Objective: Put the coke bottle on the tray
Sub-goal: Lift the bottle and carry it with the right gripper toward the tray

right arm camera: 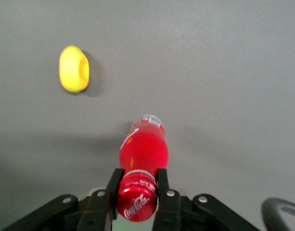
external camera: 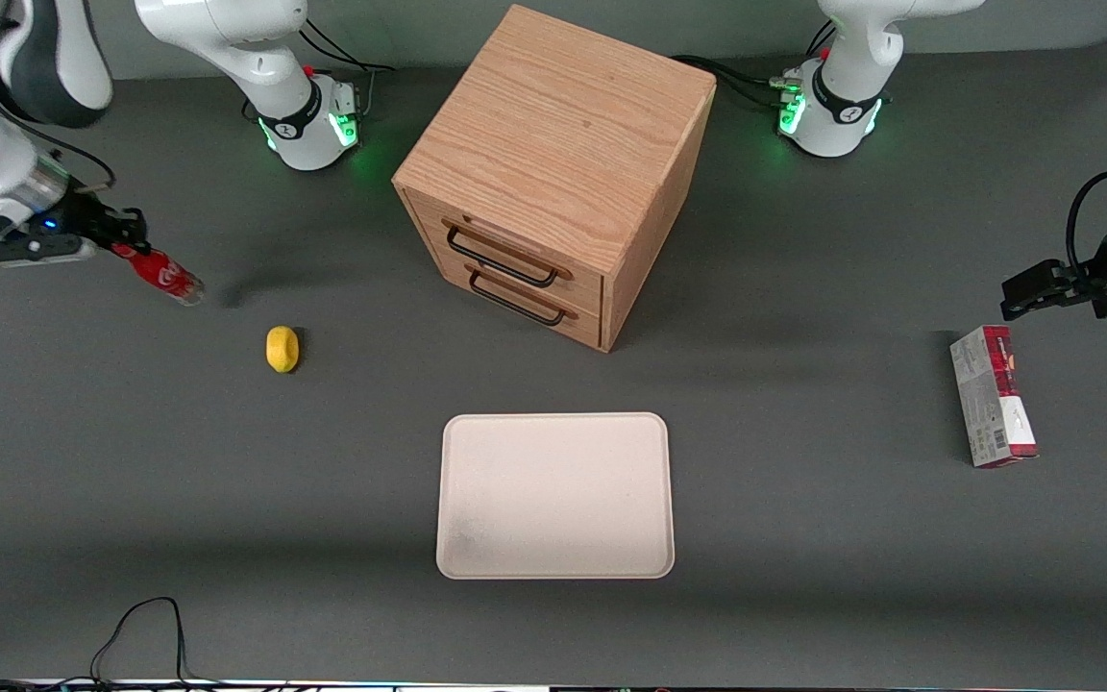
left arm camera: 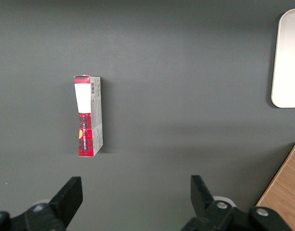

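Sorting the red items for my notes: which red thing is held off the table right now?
The coke bottle, clamped at its cap in the gripper. The red-and-grey carton lies on the table.

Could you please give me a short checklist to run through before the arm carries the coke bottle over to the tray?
1. Grip: gripper is shut on the bottle at its cap. Ok.
2. Bottle off the table: it hangs nearly straight down from the gripper with its shadow set apart from it on the table, so it looks lifted. Ok.
3. Tray free: nothing lies on it. Ok.
4. Path: the lemon lies between bottle and tray; carry height over it: cannot tell.
5. Cabinet: stands farther from the front camera than the tray, drawers closed, off the path. Ok.
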Robot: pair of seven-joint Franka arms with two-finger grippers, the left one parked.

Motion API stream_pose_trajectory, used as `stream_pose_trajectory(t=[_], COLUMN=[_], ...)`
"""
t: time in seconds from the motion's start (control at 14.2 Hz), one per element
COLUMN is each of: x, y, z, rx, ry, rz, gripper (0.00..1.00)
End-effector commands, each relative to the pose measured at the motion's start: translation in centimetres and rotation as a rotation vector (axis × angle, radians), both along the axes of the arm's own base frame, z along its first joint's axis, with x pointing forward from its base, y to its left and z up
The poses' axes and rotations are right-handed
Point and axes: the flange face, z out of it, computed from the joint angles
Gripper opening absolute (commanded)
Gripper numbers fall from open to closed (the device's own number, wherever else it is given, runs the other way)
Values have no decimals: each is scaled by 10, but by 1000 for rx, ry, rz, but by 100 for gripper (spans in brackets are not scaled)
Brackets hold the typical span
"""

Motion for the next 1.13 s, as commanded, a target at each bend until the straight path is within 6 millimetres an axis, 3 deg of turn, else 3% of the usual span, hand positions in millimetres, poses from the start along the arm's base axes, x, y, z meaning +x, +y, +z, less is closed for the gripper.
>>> stream_pose_trajectory(t=[0.0, 0.21, 0.35, 0.49, 0.71, 0.78, 0.99, 1.06], x=[31, 61, 82, 101, 155, 179, 245, 262], y=[16, 37, 46, 54, 96, 119, 221, 248], z=[107, 197, 223, 227, 222, 216, 196, 176], rx=[-32, -22, 7, 3, 10, 11, -29, -23], ry=[-23, -8, 25, 17, 4, 4, -4, 0], rz=[42, 49, 39, 38, 84, 109, 242, 272], gripper=[0, 0, 0, 0, 0, 0, 0, 0])
